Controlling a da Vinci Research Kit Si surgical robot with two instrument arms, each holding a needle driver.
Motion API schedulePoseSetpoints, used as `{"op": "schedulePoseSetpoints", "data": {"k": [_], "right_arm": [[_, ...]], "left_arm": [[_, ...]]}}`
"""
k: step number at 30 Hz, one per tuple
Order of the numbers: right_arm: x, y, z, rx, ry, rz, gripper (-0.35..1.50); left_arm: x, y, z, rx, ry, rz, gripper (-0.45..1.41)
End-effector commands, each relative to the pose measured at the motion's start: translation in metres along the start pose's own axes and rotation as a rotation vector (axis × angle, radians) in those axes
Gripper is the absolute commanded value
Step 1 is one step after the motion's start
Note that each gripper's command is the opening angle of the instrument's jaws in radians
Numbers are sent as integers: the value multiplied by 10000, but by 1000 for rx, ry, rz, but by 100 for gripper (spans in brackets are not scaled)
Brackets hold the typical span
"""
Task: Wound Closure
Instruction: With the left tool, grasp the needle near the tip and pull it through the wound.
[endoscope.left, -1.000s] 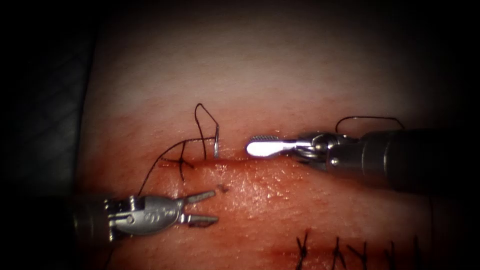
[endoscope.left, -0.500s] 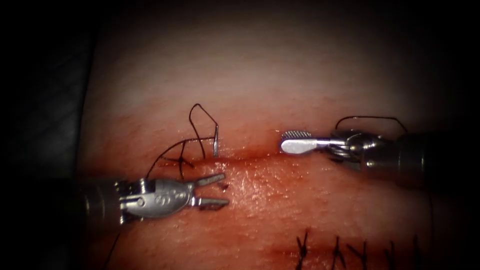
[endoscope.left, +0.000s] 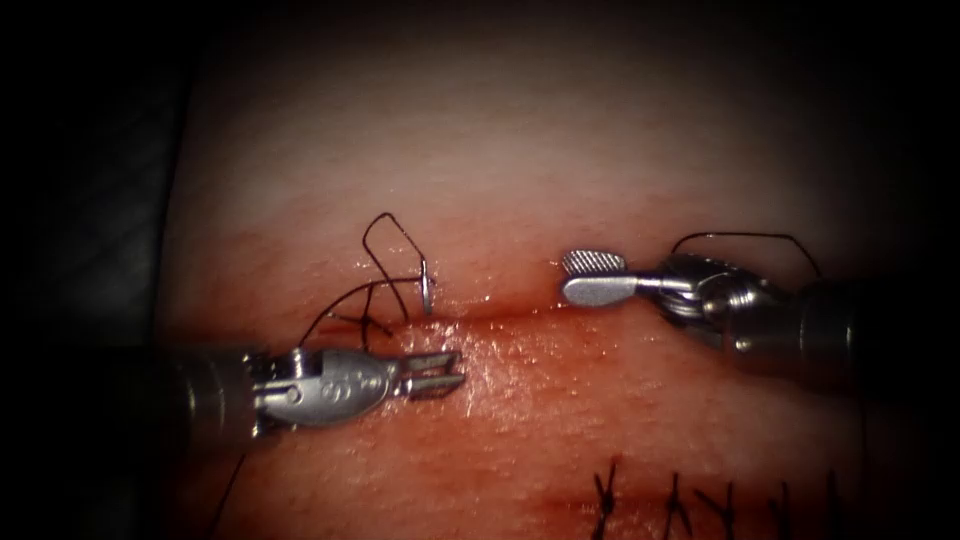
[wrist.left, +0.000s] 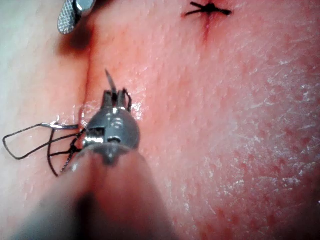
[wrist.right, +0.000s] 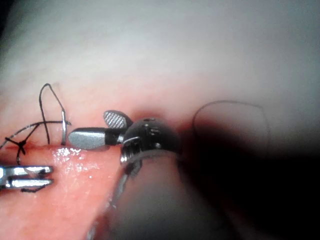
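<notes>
The cut (endoscope.left: 500, 312) runs across the tissue (endoscope.left: 520, 150). The needle's (endoscope.left: 428, 290) tail end stands up out of the tissue just beyond the cut, towards its left end; its middle is buried. Dark thread (endoscope.left: 385, 225) loops from the tail down to a knotted stitch (endoscope.left: 360, 322). My left tool (endoscope.left: 458, 372) lies on the near side of the cut, its jaws shut on the needle's emerging tip (wrist.left: 109, 80). My right tool (endoscope.left: 567, 277) hovers to the right of the needle with jaws open, holding nothing. The right wrist view shows the needle (wrist.right: 63, 130) ahead of the right tool (wrist.right: 89, 127).
A row of finished stitches (endoscope.left: 700, 495) crosses a second cut at the near right. A thin thread loop (endoscope.left: 740, 237) arcs over the right tool's wrist. Red fluid (endoscope.left: 520, 400) wets the tissue near the cut. A dark surface (endoscope.left: 80, 250) borders the tissue's left edge.
My left tool moved right and towards the cut, and its jaws went from wide open to shut on the needle tip. The right tool drew back to the right. The thread loop leaned left.
</notes>
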Motion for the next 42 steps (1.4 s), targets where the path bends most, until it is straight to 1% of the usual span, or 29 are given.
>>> {"op": "schedulePoseSetpoints", "data": {"k": [1, 2, 4, 5, 6, 7, 9, 10, 11, 12, 13, 14, 15, 16, 18, 19, 22, 23, 25, 27, 29, 32, 33, 34, 35, 36, 38, 39, 42], "right_arm": [[-1, -4, 6, 27, -15, -79, 136], [0, -7, 6, 41, -23, -123, 136], [0, -15, 5, 71, -25, -211, 136], [-3, -21, 4, 78, -24, -293, 123], [-3, -21, 4, 78, -24, -293, 123], [-9, -27, 3, 97, -27, -365, 94], [-16, -32, 3, 103, -25, -404, 74], [-19, -34, 3, 105, -25, -405, 69], [-27, -38, 2, 109, -24, -410, 54], [-33, -41, 3, 111, -21, -438, 49], [-42, -45, 5, 112, -35, -468, 54], [-42, -45, 5, 112, -35, -468, 54], [-54, -49, 10, 107, -70, -509, 79], [-59, -50, 12, 103, -88, -526, 88], [-69, -52, 19, 94, -125, -584, 111], [-79, -49, 28, 82, -169, -651, 123], [-87, -45, 36, 69, -225, -710, 123], [-90, -42, 40, 62, -267, -757, 113], [-93, -38, 46, 48, -317, -823, 111], [-96, -36, 50, 27, -346, -847, 108], [-100, -31, 59, 0, -423, -903, 113], [-102, -30, 63, -2, -465, -928, 111], [-103, -29, 64, -2, -483, -941, 104], [-103, -28, 67, -3, -523, -964, 96], [-103, -28, 67, -3, -523, -964, 96], [-104, -27, 68, -3, -535, -971, 99], [-107, -25, 68, -4, -568, -980, 99], [-108, -22, 69, -2, -597, -1000, 106], [-109, -18, 68, -3, -609, -1008, 109]], "left_arm": [[-2, -1, 6, -29, 29, -5, -45], [-1, -1, 6, -35, 33, -16, -45], [1, -1, 2, -73, 67, -89, -45], [3, 0, -1, -104, 92, -168, -45], [3, 0, -1, -104, 92, -168, -45], [7, 1, -4, -139, 113, -243, -45], [9, 3, -6, -161, 125, -288, -45], [11, 4, -7, -179, 135, -312, -45], [13, 5, -8, -214, 151, -363, -45], [14, 5, -8, -232, 157, -401, -45], [16, 5, -10, -267, 167, -505, -45], [16, 5, -10, -267, 167, -505, -45], [17, 4, -12, -303, 173, -576, -45], [17, 3, -12, -317, 172, -614, -45], [19, 1, -14, -348, 175, -684, -45], [22, -1, -19, -389, 182, -766, -45], [26, -4, -24, -420, 187, -815, -45], [29, -5, -28, -437, 186, -855, -45], [34, -7, -31, -454, 185, -908, -45], [38, -7, -34, -465, 188, -932, -45], [49, -6, -40, -483, 205, -1020, -45], [54, -4, -42, -491, 198, -1055, -45], [57, -3, -44, -494, 195, -1066, -45], [61, 1, -48, -503, 188, -1100, -45], [61, 1, -48, -503, 188, -1100, -45], [67, 4, -54, -516, 186, -1110, -45], [76, 8, -66, -532, 185, -1108, -45], [83, 10, -76, -543, 185, -1108, -45], [93, 14, -89, -552, 197, -1080, -45]]}}
